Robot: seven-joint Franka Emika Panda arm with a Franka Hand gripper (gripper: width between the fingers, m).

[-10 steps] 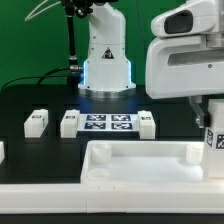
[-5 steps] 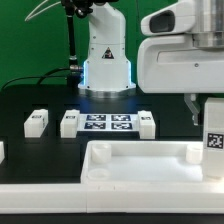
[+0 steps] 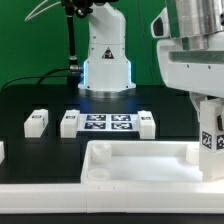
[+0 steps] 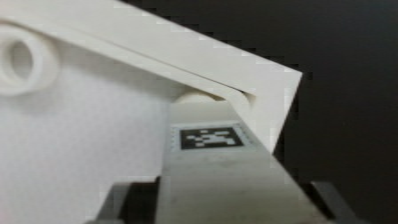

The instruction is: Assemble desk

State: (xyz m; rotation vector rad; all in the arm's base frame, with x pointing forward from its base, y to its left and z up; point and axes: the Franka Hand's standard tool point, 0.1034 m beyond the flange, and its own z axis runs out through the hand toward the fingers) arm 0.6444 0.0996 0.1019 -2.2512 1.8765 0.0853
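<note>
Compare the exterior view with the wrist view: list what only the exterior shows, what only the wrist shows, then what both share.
Only the exterior view: the robot base, the marker board and the loose legs in a row with it.
Only the wrist view: the claw closed on the held leg, whose end sits near a corner of the tabletop.
Both: the tabletop and the tagged held leg.
</note>
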